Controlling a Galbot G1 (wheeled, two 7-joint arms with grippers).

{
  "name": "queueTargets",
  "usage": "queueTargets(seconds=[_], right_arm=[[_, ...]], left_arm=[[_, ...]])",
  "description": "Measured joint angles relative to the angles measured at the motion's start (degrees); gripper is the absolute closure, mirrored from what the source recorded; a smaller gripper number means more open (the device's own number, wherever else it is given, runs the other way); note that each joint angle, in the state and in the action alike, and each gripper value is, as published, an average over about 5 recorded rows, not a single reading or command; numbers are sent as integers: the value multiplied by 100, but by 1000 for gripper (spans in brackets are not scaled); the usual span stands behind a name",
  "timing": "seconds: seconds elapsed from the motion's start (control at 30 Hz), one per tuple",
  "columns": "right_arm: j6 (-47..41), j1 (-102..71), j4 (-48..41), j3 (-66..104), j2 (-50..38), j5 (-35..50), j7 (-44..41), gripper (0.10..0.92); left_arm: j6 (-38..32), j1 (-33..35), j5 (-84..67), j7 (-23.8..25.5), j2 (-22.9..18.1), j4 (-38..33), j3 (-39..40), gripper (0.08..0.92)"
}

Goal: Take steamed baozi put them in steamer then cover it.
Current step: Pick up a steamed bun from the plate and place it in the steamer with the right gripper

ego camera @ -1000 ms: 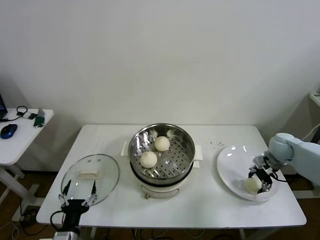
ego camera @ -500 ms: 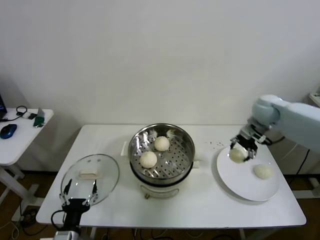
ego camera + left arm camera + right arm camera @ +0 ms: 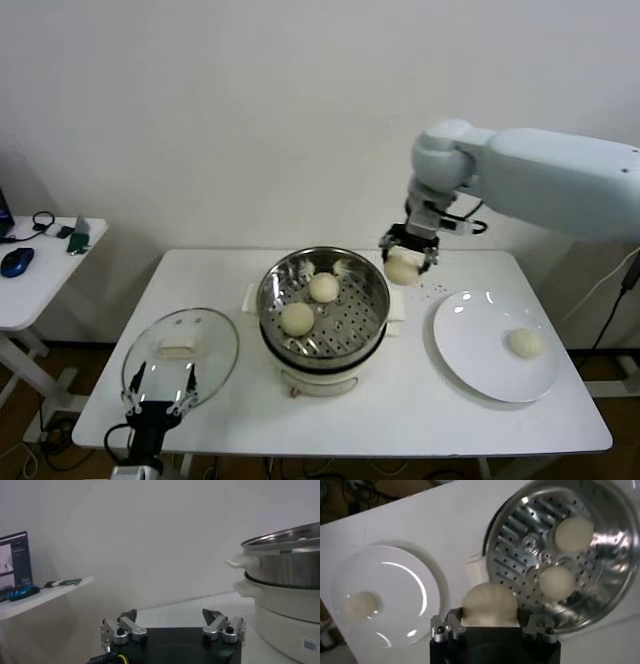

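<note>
I'm holding a baozi (image 3: 402,268) clamped in the right gripper (image 3: 408,257), mid-frame just right of the steamer (image 3: 323,305); the left gripper (image 3: 158,389), jaws spread, is waiting lower left.

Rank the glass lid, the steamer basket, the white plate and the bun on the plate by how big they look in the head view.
1. steamer
2. white plate and glass lid: too alike to rank
3. bun on the plate, by far the smallest

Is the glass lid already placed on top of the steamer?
No, the glass lid lies flat on the table to the left of the steamer, whose basket is open with two buns inside.
</note>
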Motion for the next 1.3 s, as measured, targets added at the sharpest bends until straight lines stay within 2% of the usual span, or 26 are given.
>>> queueTargets(seconds=[0.5,0.9,1.13,1.3], right_arm=[[272,-761,-345,-12,1595,-180,-138,312],[369,-1158,-463,-204,1923,-317,-209,303],[311,-1239,-482,-229,1980,-373,-184,216],[299,-1229,-455,-207,1967,-384,-183,203]], left_arm=[[-83,129,-158,-5,70,47,-128,177],[-51,52,-256,-6,143,78,-121,177],[-48,39,-273,-6,158,111,-119,177],[-50,35,-280,-6,158,127,-119,177]])
